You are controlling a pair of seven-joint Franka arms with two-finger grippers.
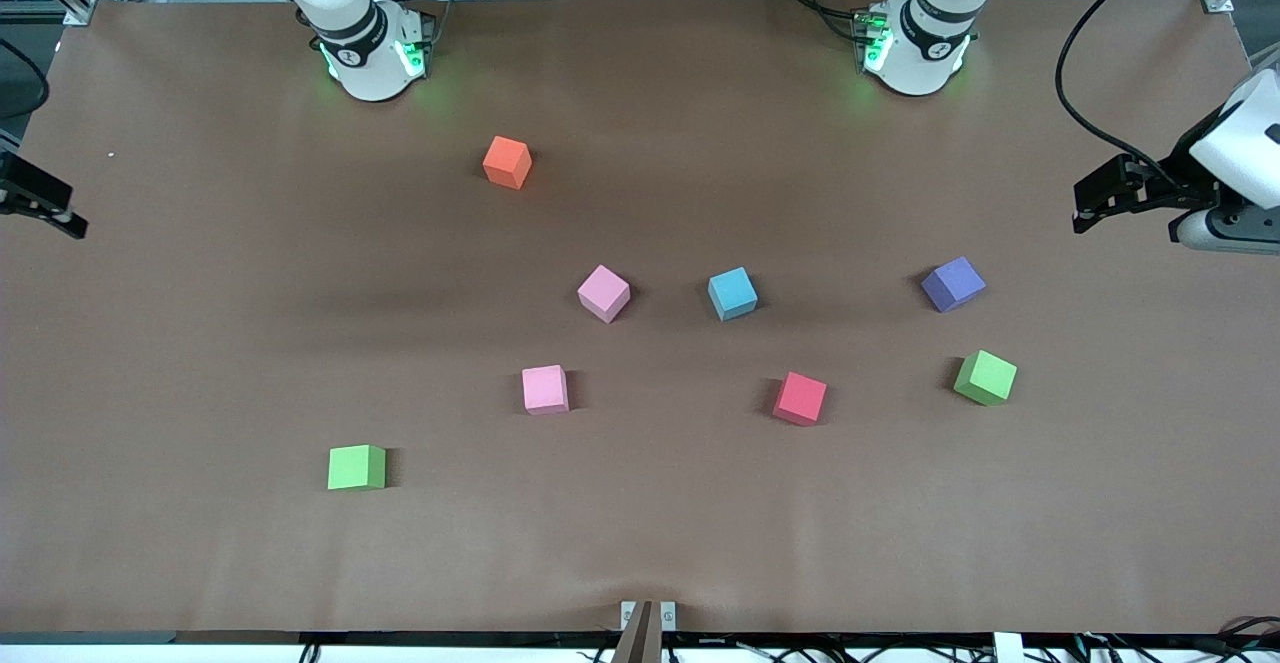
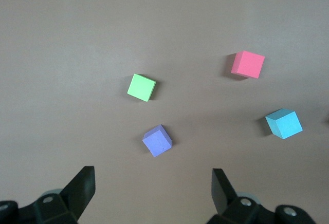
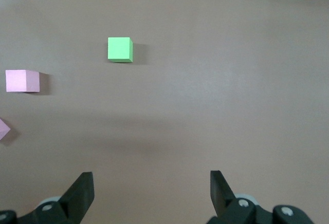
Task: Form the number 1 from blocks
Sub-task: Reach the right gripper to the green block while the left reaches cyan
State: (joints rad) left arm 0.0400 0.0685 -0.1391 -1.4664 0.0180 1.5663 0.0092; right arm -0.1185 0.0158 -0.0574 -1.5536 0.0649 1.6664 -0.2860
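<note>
Blocks [image 1: 603, 293] scattered mid-table; both grippers' fingers [image 2: 82, 185] open, well apart.

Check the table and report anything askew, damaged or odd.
Nothing looks damaged. The eight small matte foam cubes lie scattered and turned at different angles, none touching; the purple foam cube and orange foam cube sit noticeably rotated. No line is formed yet.
</note>
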